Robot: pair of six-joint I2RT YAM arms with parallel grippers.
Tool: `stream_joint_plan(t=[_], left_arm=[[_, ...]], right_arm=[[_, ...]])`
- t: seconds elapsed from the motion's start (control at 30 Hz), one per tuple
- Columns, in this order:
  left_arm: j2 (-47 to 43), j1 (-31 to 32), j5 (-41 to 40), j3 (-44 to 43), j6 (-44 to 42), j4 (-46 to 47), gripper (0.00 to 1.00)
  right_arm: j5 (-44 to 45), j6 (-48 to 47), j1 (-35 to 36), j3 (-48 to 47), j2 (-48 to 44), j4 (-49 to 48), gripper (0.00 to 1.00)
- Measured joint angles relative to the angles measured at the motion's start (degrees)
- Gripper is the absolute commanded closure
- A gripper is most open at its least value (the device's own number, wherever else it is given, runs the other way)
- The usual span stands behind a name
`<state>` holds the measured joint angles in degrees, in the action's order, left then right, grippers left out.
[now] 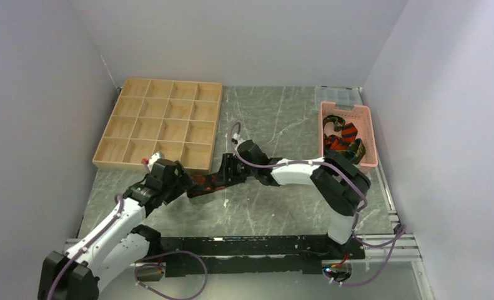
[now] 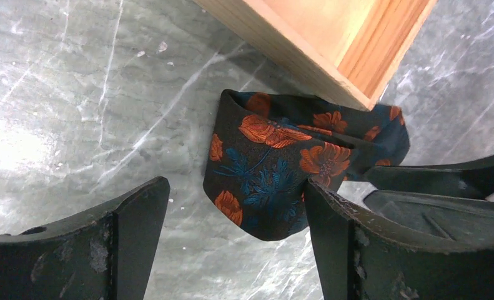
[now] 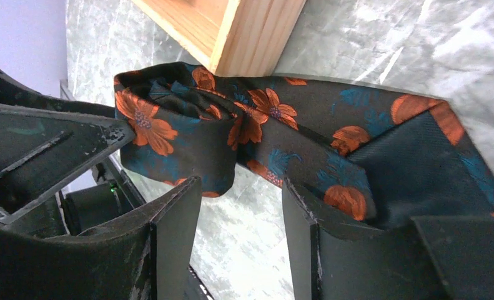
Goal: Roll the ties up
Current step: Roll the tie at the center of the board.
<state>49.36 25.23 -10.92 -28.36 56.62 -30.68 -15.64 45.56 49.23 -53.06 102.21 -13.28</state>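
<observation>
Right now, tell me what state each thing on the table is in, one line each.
Flowered tie: partly rolled, lying on the table.
Wooden tray: compartments look empty.
Pink basket: holds more ties, bunched up.
Left gripper: open, jaws either side of the rolled end.
Right gripper: open, not clamped on the tie.

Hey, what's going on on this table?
A black flowered tie lies on the table by the corner of the wooden tray, one end loosely rolled. The robot's left gripper and right gripper both stand open at it, neither clamped on it. More ties sit in the pink basket.
</observation>
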Motion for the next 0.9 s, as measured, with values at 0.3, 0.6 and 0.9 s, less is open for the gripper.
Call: stream_joint_plan(t=[0.3, 0.6, 0.9], left_arm=[[-5.6, -12.0, 12.8, 8.9, 0.1, 9.6, 0.15], [-9.7, -15.8, 16.9, 11.5, 0.1, 11.1, 0.15], [-19.8, -16.0, 15.6, 12.7, 0.1, 7.3, 0.13]], right_arm=[[-5.2, 2.4, 0.4, -4.3, 6.7, -0.5, 0.42], [-7.3, 3.2, 1.0, -8.5, 10.0, -1.4, 0.43], [-9.2, 5.3, 1.9, -11.9, 15.3, -4.0, 0.56]])
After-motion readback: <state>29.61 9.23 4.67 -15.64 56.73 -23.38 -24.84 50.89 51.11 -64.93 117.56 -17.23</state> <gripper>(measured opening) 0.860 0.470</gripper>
